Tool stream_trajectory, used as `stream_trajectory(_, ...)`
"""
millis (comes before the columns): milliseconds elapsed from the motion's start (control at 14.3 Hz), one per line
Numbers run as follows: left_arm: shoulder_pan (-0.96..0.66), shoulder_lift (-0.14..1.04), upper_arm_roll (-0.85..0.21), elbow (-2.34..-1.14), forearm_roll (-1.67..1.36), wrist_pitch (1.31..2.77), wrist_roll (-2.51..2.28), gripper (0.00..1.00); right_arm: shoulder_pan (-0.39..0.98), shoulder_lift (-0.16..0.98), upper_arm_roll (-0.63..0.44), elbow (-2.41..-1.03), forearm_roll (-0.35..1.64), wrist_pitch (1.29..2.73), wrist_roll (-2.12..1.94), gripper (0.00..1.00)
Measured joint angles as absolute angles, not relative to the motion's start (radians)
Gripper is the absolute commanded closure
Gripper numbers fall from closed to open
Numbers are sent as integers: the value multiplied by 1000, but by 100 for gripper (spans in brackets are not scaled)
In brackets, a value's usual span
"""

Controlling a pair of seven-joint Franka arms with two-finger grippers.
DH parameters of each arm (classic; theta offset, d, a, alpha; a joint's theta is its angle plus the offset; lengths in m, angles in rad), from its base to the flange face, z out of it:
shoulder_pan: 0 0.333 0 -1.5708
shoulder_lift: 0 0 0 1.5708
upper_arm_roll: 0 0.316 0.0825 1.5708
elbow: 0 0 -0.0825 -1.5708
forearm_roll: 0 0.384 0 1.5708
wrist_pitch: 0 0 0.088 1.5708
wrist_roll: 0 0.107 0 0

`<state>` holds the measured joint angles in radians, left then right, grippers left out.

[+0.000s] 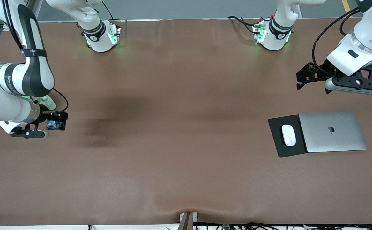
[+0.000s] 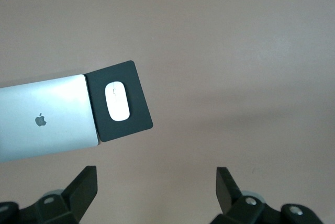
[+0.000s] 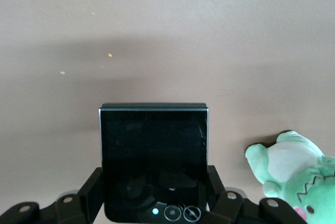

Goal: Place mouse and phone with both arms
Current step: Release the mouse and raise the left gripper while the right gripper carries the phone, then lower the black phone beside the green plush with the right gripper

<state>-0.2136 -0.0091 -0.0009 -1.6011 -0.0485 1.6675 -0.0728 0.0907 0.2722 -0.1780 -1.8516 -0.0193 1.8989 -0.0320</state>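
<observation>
The white oval mouse (image 1: 288, 134) lies on a matte black mouse pad (image 1: 277, 145) toward the left arm's end of the table; it also shows in the left wrist view (image 2: 117, 101). My left gripper (image 1: 302, 76) hangs open and empty in the air, over bare table beside the pad; its fingers (image 2: 84, 187) stand wide apart. My right gripper (image 1: 49, 123) is shut on the black glossy phone (image 1: 57, 124) and holds it above the table at the right arm's end. In the right wrist view the phone (image 3: 153, 150) sits between the fingers (image 3: 91, 190).
A closed silver laptop (image 1: 332, 131) lies beside the mouse pad, overlapping its edge. A green plush toy (image 3: 290, 171) lies on the table by the right gripper, mostly hidden under the right arm in the front view (image 1: 48, 101). The brown table stretches wide between the arms.
</observation>
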Motion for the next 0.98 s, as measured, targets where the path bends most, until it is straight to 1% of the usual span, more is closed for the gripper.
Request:
stream_trajectory(210,-217,-11,5,-1608,-49,1655,-73,0,55,272,-178,-1928,-19,1970,-71,100)
stream_trajectory(420,-213,-21,-1,-1616,-49,1654,-73,0,35,266,-178,-2067,-19,2135,-118,100)
stream_trajectory(559,-182,-28,-43,-1621,-49,1654,-73,0,24,264,-177,-2144,-19,2216,-141,100)
stream_trajectory(839,-164,-30,-69,-1627,-49,1654,-74,0,-20,263,-177,-2247,-19,2342,-203,100)
stream_trajectory(979,-163,-30,-69,-1627,-49,1654,-74,0,-31,263,-177,-2284,-19,2369,-215,100)
